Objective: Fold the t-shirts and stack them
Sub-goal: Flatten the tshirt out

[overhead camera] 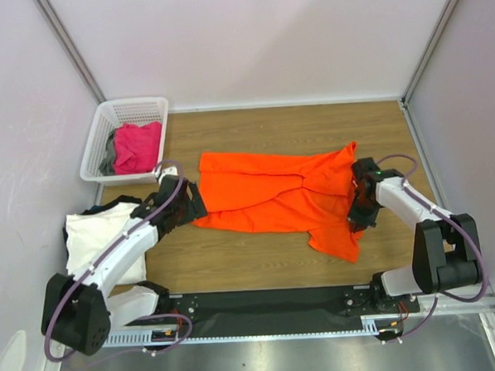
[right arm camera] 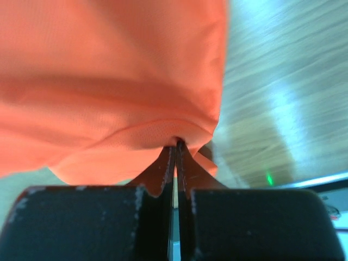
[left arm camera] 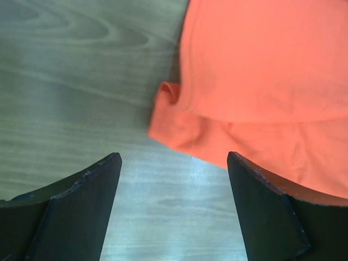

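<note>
The bright orange t-shirt lies partly folded across the middle of the wooden table. My left gripper is open at the shirt's left edge. In the left wrist view its fingers straddle bare wood just short of the orange hem, with nothing between them. My right gripper is shut on the shirt's right edge, and the cloth bunches up at the pinched tips. A white t-shirt lies flat at the near left, with a dark one showing at its far edge.
A white lattice basket stands at the far left, holding a magenta-pink shirt and a grey one. White walls enclose the table on three sides. The arm bases sit on a black rail at the near edge.
</note>
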You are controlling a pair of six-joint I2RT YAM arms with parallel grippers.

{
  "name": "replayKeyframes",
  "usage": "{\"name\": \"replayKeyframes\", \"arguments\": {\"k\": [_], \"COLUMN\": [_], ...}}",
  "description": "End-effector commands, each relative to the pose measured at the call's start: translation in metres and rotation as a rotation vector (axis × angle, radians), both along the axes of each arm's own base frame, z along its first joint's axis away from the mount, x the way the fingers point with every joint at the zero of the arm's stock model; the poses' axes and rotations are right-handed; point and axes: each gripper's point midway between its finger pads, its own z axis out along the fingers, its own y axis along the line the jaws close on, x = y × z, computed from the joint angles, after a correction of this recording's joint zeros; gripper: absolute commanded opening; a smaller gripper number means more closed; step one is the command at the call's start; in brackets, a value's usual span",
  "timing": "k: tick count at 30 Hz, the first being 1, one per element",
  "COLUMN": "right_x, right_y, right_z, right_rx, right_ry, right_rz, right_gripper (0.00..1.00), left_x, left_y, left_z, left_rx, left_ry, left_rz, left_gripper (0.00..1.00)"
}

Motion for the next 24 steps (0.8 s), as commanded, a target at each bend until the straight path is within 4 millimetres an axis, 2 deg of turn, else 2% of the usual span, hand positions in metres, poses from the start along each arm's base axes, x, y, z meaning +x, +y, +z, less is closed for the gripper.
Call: {"name": "replayKeyframes", "arguments": {"k": [1,3,4,6,10,12,14,16,18,22,23,24], "right_x": [0.009,0.014,0.014,0.008,0.014,0.018,0.018,0.012,-0.004,-0.033,-0.035,-0.035], "right_y": [-0.017,-0.018,-0.026,-0.032,-0.030,-0.022,-0.020,-0.019,-0.018,-0.003,-0.005,-0.008], "right_z": [0.011,0.012,0.011,0.010,0.011,0.015,0.021,0.030,0.040,0.056,0.059,0.064], "right_rx": [0.069,0.119,0.115,0.086,0.111,0.148,0.138,0.124,0.131,0.238,0.229,0.218], "right_ry": [-0.045,-0.067,-0.068,-0.042,-0.046,-0.057,-0.075,-0.058,-0.026,-0.010,-0.021,-0.038], "right_rz": [-0.095,-0.116,-0.144,-0.148,-0.155,-0.135,-0.108,-0.093,-0.114,-0.167,-0.182,-0.183], "right_gripper": [0.00,0.00,0.00,0.00,0.00,0.00,0.00,0.00,0.00,0.00,0.05,0.35], "left_x": [-0.013,-0.011,-0.014,-0.009,-0.009,-0.010,-0.008,-0.010,-0.008,0.006,0.015,0.019], "left_y": [-0.002,-0.003,-0.002,-0.006,-0.020,-0.026,-0.030,-0.031,-0.033,-0.034,-0.038,-0.039], "left_z": [0.000,-0.002,-0.011,-0.012,-0.021,-0.026,-0.023,-0.024,-0.015,0.010,0.022,0.027], "left_rx": [-0.056,-0.052,-0.033,-0.017,0.005,-0.005,-0.008,0.006,0.016,0.032,0.027,0.039], "left_ry": [-0.014,-0.021,0.020,0.039,0.074,0.088,0.087,0.106,0.102,0.054,0.025,0.019], "left_rz": [0.032,0.030,0.037,0.032,-0.019,-0.044,-0.067,-0.079,-0.091,-0.097,-0.103,-0.117], "left_gripper": [0.85,0.84,0.84,0.82,0.80,0.79,0.79,0.77,0.77,0.79,0.82,0.83]}}
